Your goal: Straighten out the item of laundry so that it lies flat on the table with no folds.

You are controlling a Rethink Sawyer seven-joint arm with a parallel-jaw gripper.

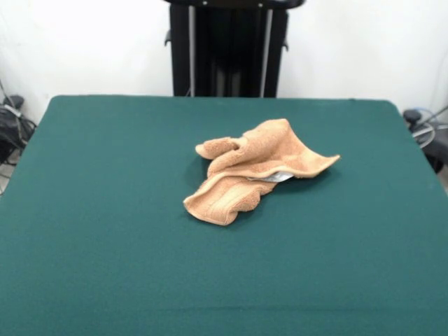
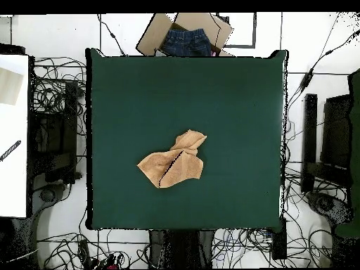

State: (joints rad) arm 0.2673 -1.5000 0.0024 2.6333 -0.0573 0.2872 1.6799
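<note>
A small tan terry-cloth towel, the item of laundry point(image 1: 255, 171), lies crumpled near the middle of the dark green table point(image 1: 105, 231). Its layers are folded over each other, one corner sticks out to the right, and a bit of white tag shows under a fold. A woven band runs along its near edge. From above, the item of laundry point(image 2: 174, 163) sits a little below the centre of the table point(image 2: 232, 91), with a dark crease across it. The gripper shows in neither view.
A cardboard box point(image 2: 184, 34) holding blue jeans stands just beyond the table's top edge in the overhead view. Cables and dark equipment surround the table on the floor. A white surface point(image 2: 13, 133) lies at the left.
</note>
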